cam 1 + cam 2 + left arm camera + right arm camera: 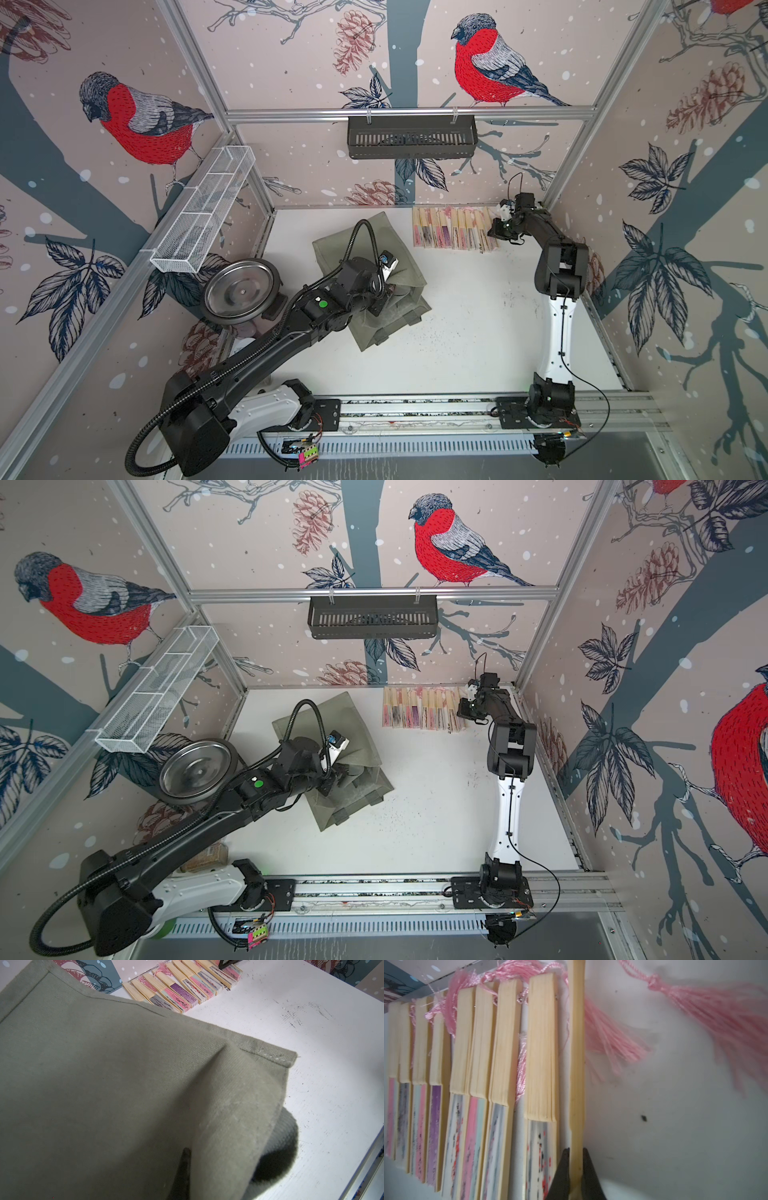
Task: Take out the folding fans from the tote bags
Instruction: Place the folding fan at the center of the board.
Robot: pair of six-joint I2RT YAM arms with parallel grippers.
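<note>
The left gripper (185, 1159) is closed on a fold of the olive-green canvas tote bag (104, 1084), one finger buried under cloth; the bag's inside is hidden. Beyond the tote lies the row of closed bamboo folding fans (453, 228), whose end fan (576, 1064) the right gripper (574, 1159) pinches.

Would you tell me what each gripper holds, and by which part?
Right gripper: a folding fan, at the end opposite the tassels. Left gripper: the tote bag, by a fabric fold.
</note>
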